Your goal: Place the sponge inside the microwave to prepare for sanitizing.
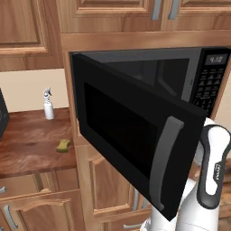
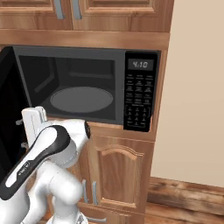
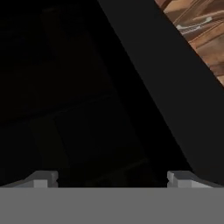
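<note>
At the centre of the left base view we see the microwave (image 1: 149, 90) with its black door (image 1: 135, 135) swung partly open toward us, the grey bar handle (image 1: 164, 162) at the door's lower right. In the right base view the round turntable (image 2: 82, 99) lies bare inside the cavity, and the keypad (image 2: 139, 103) sits right of it under a display (image 2: 140, 64) reading 4:10. The sponge (image 1: 63, 145) lies at the left of the left base view on the wooden counter (image 1: 27, 149), well apart from the microwave, with a white spray bottle (image 1: 48, 104) standing behind it near the wall. In the hand view the gripper (image 3: 112, 179) shows two grey fingertips (image 3: 41, 179) set wide apart at the bottom, nothing between them, facing the dark door surface close up
</note>
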Controlling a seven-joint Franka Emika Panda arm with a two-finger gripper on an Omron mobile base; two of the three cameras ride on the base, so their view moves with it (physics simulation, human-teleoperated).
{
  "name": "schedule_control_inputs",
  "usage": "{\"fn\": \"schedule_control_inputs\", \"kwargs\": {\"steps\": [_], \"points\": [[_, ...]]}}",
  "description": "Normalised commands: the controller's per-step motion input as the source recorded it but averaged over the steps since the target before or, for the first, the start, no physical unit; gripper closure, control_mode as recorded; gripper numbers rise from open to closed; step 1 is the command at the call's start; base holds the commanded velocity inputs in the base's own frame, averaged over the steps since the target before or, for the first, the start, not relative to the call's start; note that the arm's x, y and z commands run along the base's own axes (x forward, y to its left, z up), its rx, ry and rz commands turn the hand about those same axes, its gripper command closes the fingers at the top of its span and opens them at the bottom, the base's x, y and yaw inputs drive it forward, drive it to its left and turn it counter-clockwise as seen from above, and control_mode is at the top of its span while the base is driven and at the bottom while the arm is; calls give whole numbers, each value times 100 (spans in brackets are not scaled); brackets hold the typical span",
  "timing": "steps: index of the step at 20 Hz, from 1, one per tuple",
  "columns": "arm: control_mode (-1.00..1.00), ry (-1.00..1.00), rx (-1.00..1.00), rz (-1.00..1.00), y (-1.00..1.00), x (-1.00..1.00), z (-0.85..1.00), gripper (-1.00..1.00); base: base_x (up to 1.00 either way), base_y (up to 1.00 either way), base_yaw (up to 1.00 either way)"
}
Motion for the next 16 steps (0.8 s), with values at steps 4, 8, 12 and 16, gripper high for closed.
{"fn": "schedule_control_inputs", "kwargs": {"steps": [4,8,12,16], "points": [[-100,24,0,19,100,0,-4,-100,0,0,0],[-100,17,10,0,100,0,-39,-100,0,0,0],[-100,12,14,-4,96,-2,-44,-100,0,0,0],[-100,4,13,-13,83,0,-51,-100,0,0,0]]}}
